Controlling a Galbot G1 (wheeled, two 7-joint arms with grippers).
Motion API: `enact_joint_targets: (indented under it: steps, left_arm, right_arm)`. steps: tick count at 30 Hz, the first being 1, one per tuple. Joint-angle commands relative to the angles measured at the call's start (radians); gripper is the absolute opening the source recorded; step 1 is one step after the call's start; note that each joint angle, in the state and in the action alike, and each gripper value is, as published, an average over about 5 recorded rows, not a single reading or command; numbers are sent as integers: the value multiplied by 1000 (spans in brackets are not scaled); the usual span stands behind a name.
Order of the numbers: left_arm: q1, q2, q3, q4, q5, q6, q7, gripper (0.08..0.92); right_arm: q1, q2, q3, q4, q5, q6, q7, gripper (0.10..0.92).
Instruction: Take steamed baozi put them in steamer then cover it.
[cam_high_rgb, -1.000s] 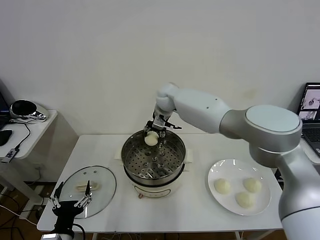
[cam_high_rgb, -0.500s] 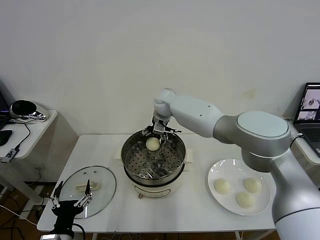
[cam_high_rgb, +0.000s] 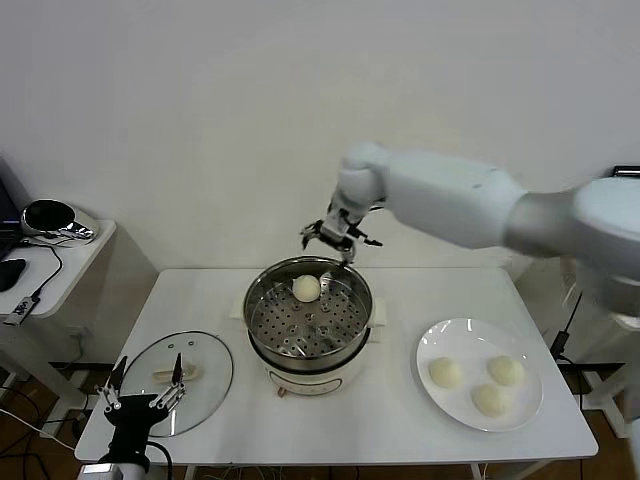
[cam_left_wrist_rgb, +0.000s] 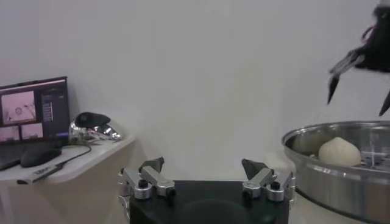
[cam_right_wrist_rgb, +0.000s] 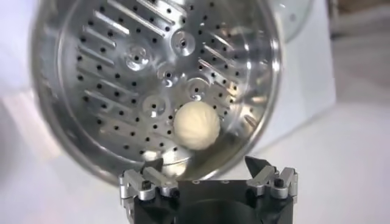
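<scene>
The steamer (cam_high_rgb: 352, 322) is a shiny perforated steel basket on a white pot base at the table's middle. One cream-white baozi (cam_high_rgb: 306, 288) lies on its floor at the far side; it also shows in the right wrist view (cam_right_wrist_rgb: 196, 125) and the left wrist view (cam_left_wrist_rgb: 340, 151). Three more baozi (cam_high_rgb: 445, 373) lie on a white plate (cam_high_rgb: 437, 340) to the right. My right gripper (cam_high_rgb: 338, 237) is open and empty, above and behind the steamer's far rim. The glass cover (cam_high_rgb: 208, 352) with its cream handle lies flat at front left. My left gripper (cam_high_rgb: 145, 397) is open, parked by the cover.
A side table (cam_high_rgb: 75, 262) at the left holds a black and silver device (cam_high_rgb: 50, 217) and cables. A laptop screen (cam_high_rgb: 626, 170) shows at the far right edge. A white wall stands close behind the table.
My right gripper let go of the baozi, which now lies in the steamer, and rose up and to the right, away from the basket. The left arm has moved up only slightly.
</scene>
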Motion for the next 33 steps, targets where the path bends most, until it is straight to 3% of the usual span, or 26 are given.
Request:
enact_joint_targets:
  steps: [1,8,14,25,33]
  left_arm:
    - [-3,4,13,-9,2,9,1,823]
    - [-13,3,30,-4,12,9,1,823]
    - [-18,-1,37,-1,18,13,0,823]
    - [-14,-14,43,8,32,14,-1,823]
    - [-7,-15,35,1,33,13,-1,823]
  right_arm:
    - [226,-405,-135,444,235,-434,-27,823]
    - [253,-641,-250,580,207,-515,35,823]
    - [102,-749,-241,614,124,-568,86,823]
    - [-248,-799,-22,563,-10,-544,92,823]
    - [-543,-743,228,458,-108,-522,113,823]
